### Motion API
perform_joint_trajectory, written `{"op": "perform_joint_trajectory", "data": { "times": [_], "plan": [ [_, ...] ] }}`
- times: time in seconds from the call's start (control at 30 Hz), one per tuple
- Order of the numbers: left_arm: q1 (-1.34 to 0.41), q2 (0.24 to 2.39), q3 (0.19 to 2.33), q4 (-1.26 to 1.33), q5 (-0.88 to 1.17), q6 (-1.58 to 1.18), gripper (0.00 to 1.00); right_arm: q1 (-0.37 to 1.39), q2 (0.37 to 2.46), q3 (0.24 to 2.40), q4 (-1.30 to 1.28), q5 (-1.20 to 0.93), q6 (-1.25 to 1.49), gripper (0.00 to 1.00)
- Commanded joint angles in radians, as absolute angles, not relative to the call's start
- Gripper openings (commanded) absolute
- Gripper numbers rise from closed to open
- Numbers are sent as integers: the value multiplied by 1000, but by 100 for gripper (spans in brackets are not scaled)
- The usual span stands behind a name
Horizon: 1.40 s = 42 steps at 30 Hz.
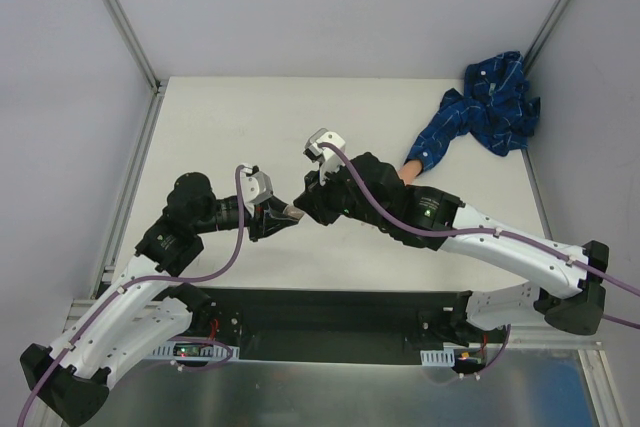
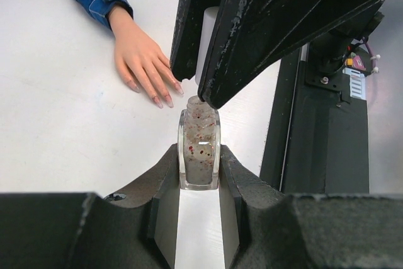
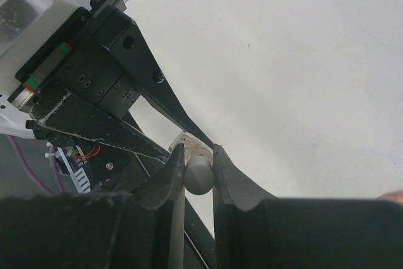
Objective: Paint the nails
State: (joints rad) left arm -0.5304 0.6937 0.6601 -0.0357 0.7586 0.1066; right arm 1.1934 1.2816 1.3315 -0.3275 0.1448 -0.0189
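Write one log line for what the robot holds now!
left gripper: shut on polish bottle | right gripper: shut on white cap over bottle | mannequin hand: flat on table, nails clear of grippers

The left gripper (image 2: pixel 199 163) on the bottle (image 2: pixel 199 140) and the right gripper (image 3: pixel 198 153) on its white cap (image 3: pixel 198 177) were locked nose to nose mid-table, so nothing was getting between them. The mannequin hand (image 2: pixel 140 55) lay just past the bottle with bare table (image 2: pixel 56 130) in between, and the table's far left corner was open.
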Motion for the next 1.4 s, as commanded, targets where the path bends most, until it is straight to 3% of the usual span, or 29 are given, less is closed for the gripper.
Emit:
{"op": "perform_joint_trajectory", "data": {
  "times": [0.0,1.07,1.37],
  "plan": [
    [-529,692,703,8,732,126,0,1200,1235,1345,-336,144,-3,0],
    [-529,701,704,5,724,129,0,1198,1141,1328,-310,227,14,0],
    [-529,675,701,5,594,130,0,1115,997,1152,-347,281,67,0]
  ]
}}
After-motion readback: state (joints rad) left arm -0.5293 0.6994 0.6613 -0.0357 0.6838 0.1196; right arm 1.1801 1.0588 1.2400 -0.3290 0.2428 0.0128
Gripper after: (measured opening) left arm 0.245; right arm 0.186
